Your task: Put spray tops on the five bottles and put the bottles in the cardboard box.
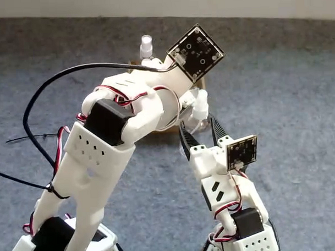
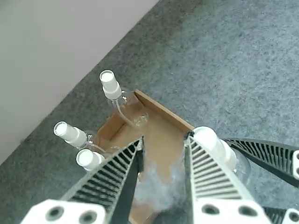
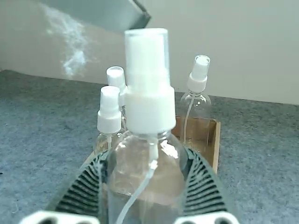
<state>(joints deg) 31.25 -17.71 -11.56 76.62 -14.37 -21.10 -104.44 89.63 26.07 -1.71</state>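
My right gripper point(image 3: 147, 184) is shut on a clear bottle point(image 3: 145, 172) that carries a white spray top point(image 3: 147, 93) and stands upright. In the high view this bottle point(image 1: 200, 105) hangs at the near right edge of the cardboard box point(image 1: 163, 131), between the right gripper's black fingers point(image 1: 185, 137). My left gripper point(image 2: 164, 138) is open above the box point(image 2: 163, 109), holding nothing, with the held bottle's top point(image 2: 208, 140) just outside one finger. Three capped bottles stand in the box: one at the far corner point(image 2: 114, 91) and two side by side point(image 2: 77, 147).
Grey carpet point(image 1: 276, 77) lies around the box on all sides. A pale wall point(image 2: 51, 51) rises behind the box. Black cables point(image 1: 42, 97) trail across the floor to the left of the left arm point(image 1: 102, 155).
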